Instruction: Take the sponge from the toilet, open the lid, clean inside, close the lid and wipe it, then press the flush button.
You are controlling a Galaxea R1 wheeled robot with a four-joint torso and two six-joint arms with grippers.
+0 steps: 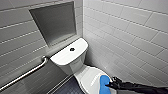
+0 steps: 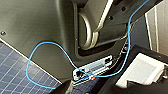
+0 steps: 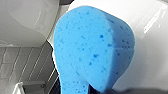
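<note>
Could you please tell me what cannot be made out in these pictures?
- Front of the lid: head view, cut off by the bottom edge and covered by the sponge.
- Whether sponge touches lid: right wrist view, the sponge itself blocks the contact.
- Markings on the flush button: head view, too small.

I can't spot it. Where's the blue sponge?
In the head view it's at the bottom right: the sponge rests against the closed lid, gripped by the right end effector.

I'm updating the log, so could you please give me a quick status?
Right gripper shut on sponge, at the lid. Lid down. Grab rail off beside the tank, not in the way.
</note>
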